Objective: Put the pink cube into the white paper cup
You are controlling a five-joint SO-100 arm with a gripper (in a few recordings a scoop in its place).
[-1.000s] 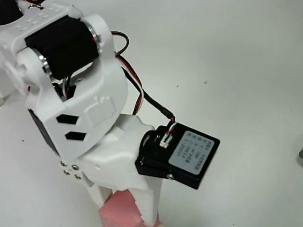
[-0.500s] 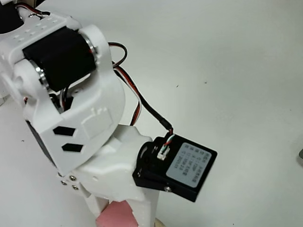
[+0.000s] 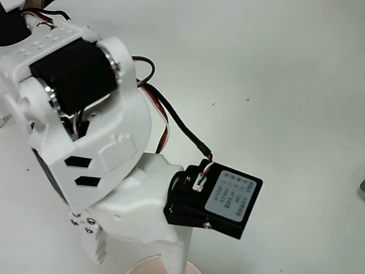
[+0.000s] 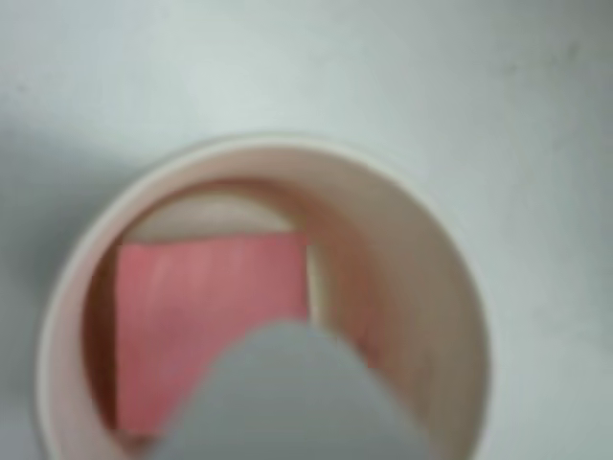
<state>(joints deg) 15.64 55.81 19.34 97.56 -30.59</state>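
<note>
The pink cube (image 4: 211, 307) lies inside the white paper cup (image 4: 287, 146), resting against its inner wall in the wrist view. A blurred grey finger (image 4: 287, 402) hangs over the cup's mouth, apart from the cube. From overhead, my gripper (image 3: 137, 258) is open at the bottom edge. Its toothed finger (image 3: 96, 249) is swung out to the left and nothing sits between the fingers. A slice of the cup (image 3: 149, 267) shows just below them, and the arm hides the cube there.
The white arm (image 3: 91, 131) with its black wrist motor (image 3: 219, 197) and cable covers the left and centre of the overhead view. Bare white table (image 3: 285, 85) stretches to the right and back. A dark object (image 3: 363, 188) pokes in at the right edge.
The pink cube was pinched between the fingers earlier. The toothed finger has now swung out to the left, and the cube has dropped out of the grip into the cup.
</note>
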